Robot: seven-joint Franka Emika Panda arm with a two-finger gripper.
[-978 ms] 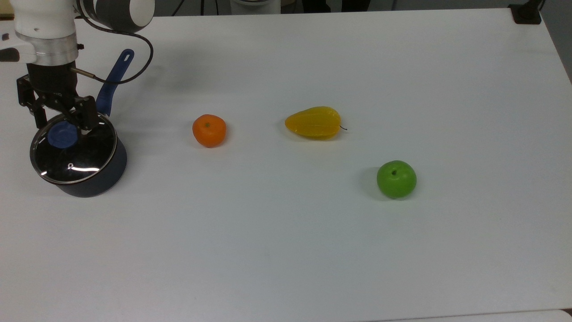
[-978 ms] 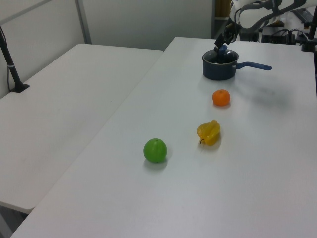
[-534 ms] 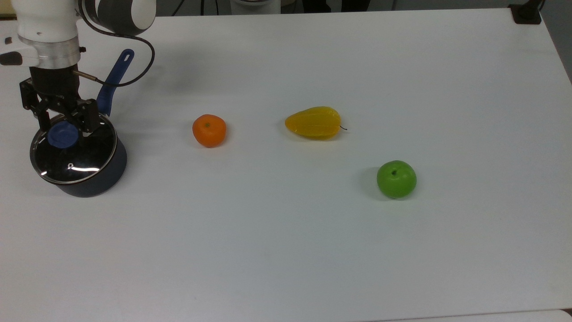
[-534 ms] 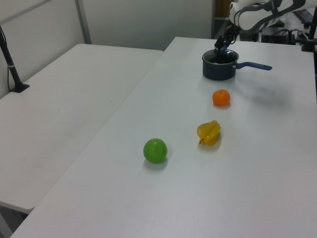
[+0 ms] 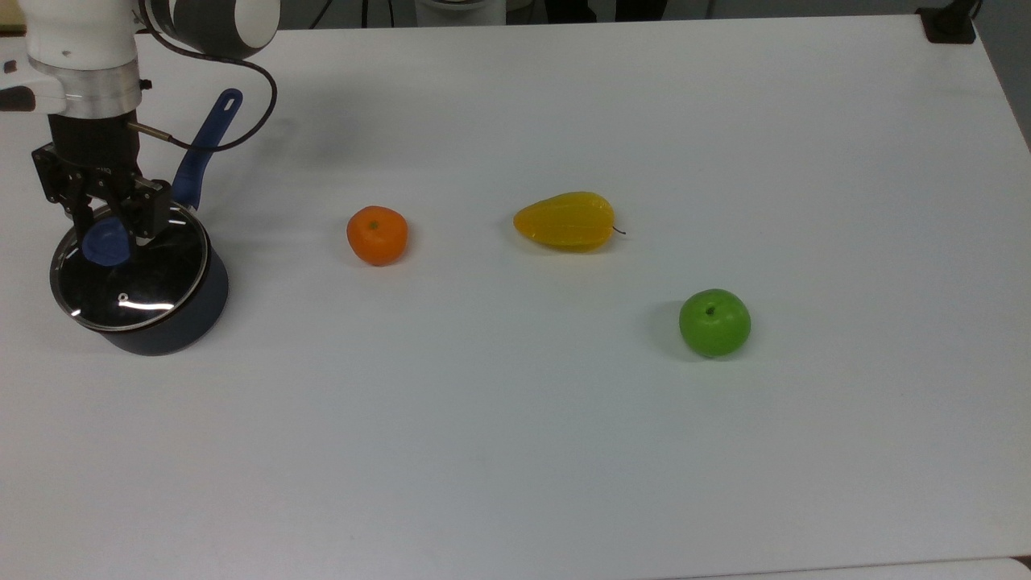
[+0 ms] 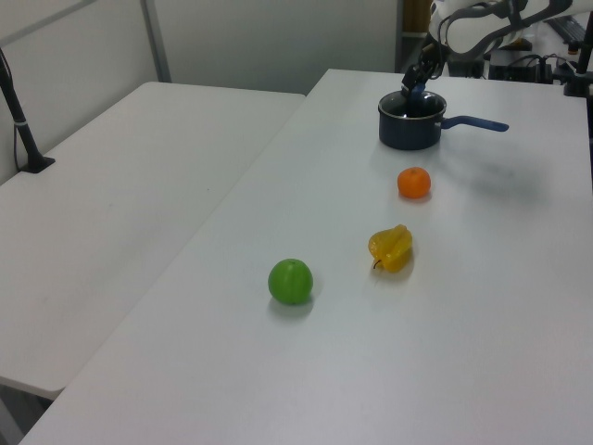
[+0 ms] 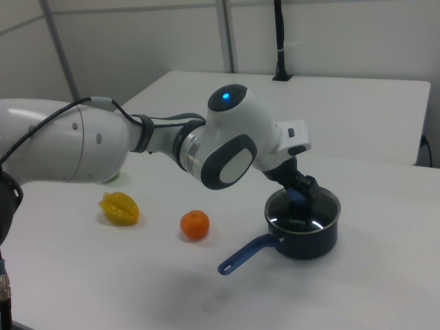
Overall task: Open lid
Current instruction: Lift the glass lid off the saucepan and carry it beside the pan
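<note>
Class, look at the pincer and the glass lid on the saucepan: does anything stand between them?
Nothing visible does. The pincer sits directly at the blue knob of the lid; the orange lies well off toward the top view's right.

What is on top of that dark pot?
A round glass lid covers the pot, and the pincer grips its blue knob. Through the glass the inside looks dark; whether anything lies in it cannot be told.
</note>
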